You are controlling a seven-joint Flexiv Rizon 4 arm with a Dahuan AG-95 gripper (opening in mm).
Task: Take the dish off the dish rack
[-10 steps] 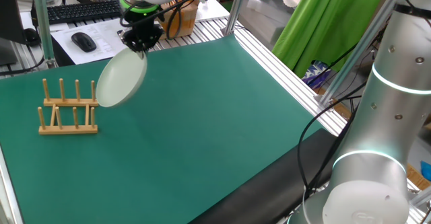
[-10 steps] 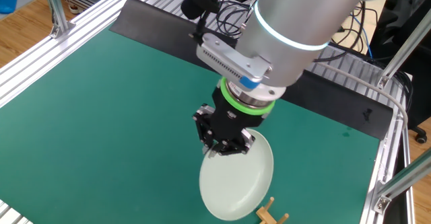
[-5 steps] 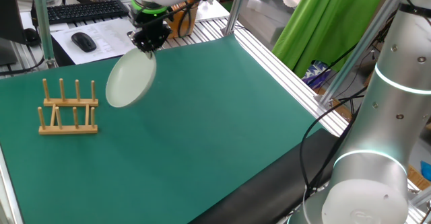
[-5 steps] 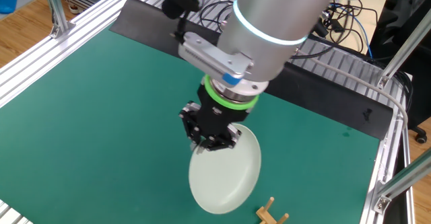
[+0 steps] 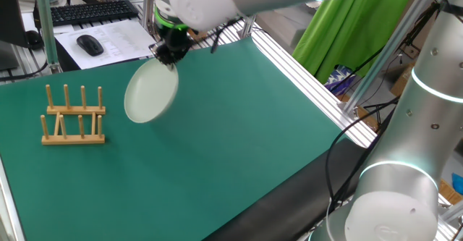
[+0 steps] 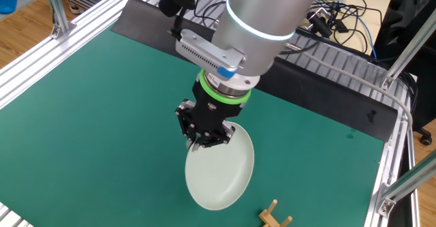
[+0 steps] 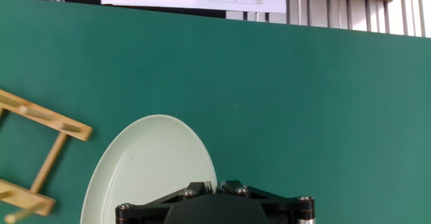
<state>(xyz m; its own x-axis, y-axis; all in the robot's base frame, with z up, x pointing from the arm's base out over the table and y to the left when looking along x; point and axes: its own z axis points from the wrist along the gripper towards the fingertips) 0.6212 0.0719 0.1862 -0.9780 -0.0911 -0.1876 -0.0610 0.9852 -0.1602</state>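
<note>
The dish (image 5: 150,95) is a plain pale greenish-white plate that hangs tilted in the air, held by its upper rim. My gripper (image 5: 168,56) is shut on that rim. The dish is clear of the dish rack (image 5: 71,116), a small wooden rack with upright pegs that stands empty on the mat to the dish's left. In the other fixed view the gripper (image 6: 204,140) holds the dish (image 6: 219,175) above the mat, and only a corner of the rack (image 6: 274,215) shows. In the hand view the dish (image 7: 148,171) lies beside the rack (image 7: 34,160), with the gripper (image 7: 217,188) on its edge.
A green mat (image 5: 239,132) covers the table. A keyboard (image 5: 87,11), a mouse (image 5: 90,45) and papers lie behind the far edge. Aluminium rails (image 5: 304,74) border the right side. My own arm's body (image 5: 405,154) stands at the right.
My gripper has carried the dish to the right, further from the rack. The rack has not moved.
</note>
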